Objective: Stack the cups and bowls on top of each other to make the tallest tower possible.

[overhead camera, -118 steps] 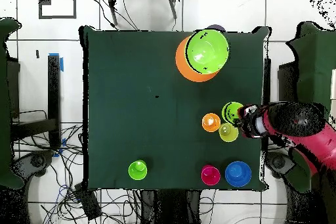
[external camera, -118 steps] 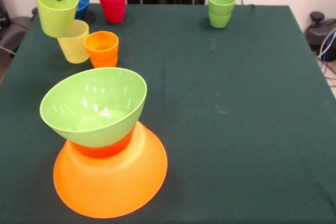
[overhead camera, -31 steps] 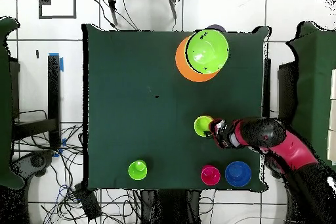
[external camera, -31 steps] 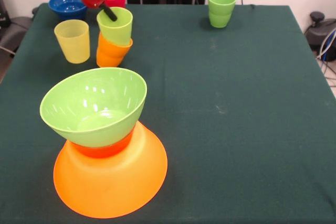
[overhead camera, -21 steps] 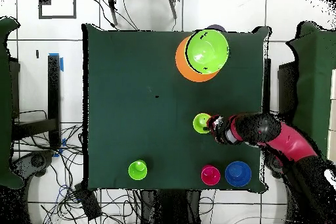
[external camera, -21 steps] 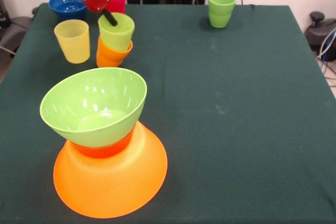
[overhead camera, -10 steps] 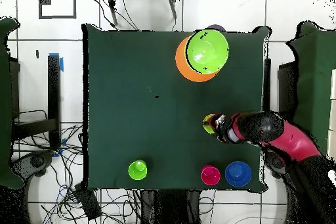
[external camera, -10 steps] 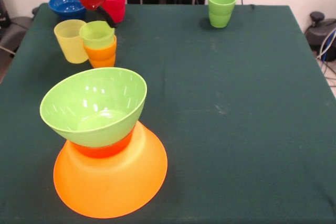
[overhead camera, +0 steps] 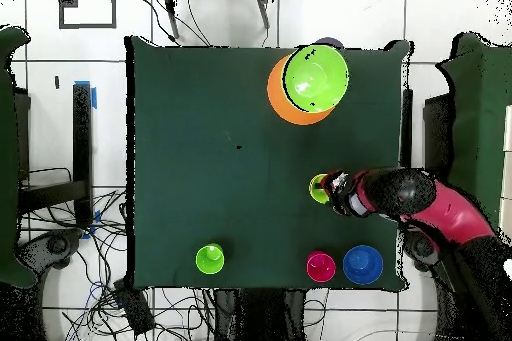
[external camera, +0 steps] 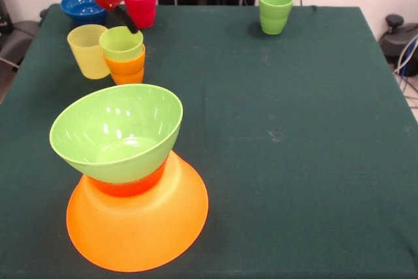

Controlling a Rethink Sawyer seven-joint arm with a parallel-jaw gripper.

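The tower stands near the front left: a wide orange bowl lying upside down, a small orange-red bowl on it, and a lime green bowl on top, tilted. Behind it, a lime green cup sits nested in an orange cup. A yellow cup stands right beside them. My gripper hangs open at the lime cup's far rim; only one black finger shows. From overhead, the gripper is right beside that cup.
A red cup and a blue bowl stand at the far left corner, just behind the gripper. A green cup stands at the far right. The table's edges lie close to the tower and the blue bowl.
The lime green cup was carried over the orange cup, dropped into it and now sits nested upright. In the last half second the gripper drew slightly up and away while the cup stayed.
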